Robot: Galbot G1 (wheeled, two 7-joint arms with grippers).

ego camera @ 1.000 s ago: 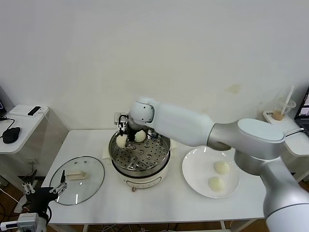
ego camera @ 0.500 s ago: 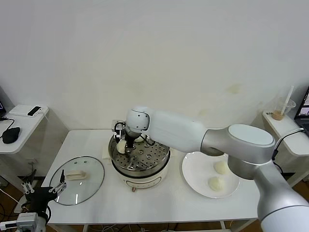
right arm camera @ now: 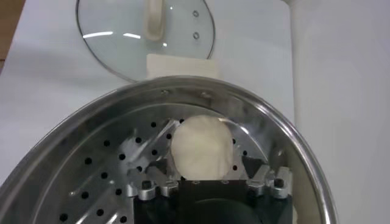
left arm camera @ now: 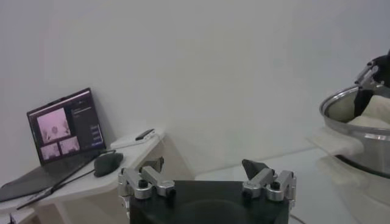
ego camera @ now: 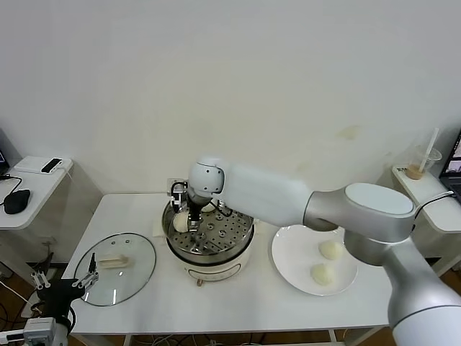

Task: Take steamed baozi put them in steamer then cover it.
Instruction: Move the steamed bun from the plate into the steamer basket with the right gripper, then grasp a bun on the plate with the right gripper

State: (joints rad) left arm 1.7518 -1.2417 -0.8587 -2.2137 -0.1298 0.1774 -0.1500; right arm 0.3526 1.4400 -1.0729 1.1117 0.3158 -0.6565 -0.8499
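Note:
The steamer stands on its white pot base at the table's middle. My right gripper reaches down into its back left part. In the right wrist view the gripper is open, its fingers on either side of a baozi that rests on the perforated bottom; the same baozi shows in the head view. A second baozi lies behind, partly hidden by the arm. Two more baozi lie on the white plate. The cover lies flat on the table, left of the steamer. My left gripper is parked open.
A white side handle of the pot sticks out between the steamer and the cover. A side table with a mouse stands at the left, and a laptop is there too. A cup stands on a shelf at the right.
My right gripper has opened in the steamer and let go of the baozi, which now rests on the bottom. The left arm has not moved.

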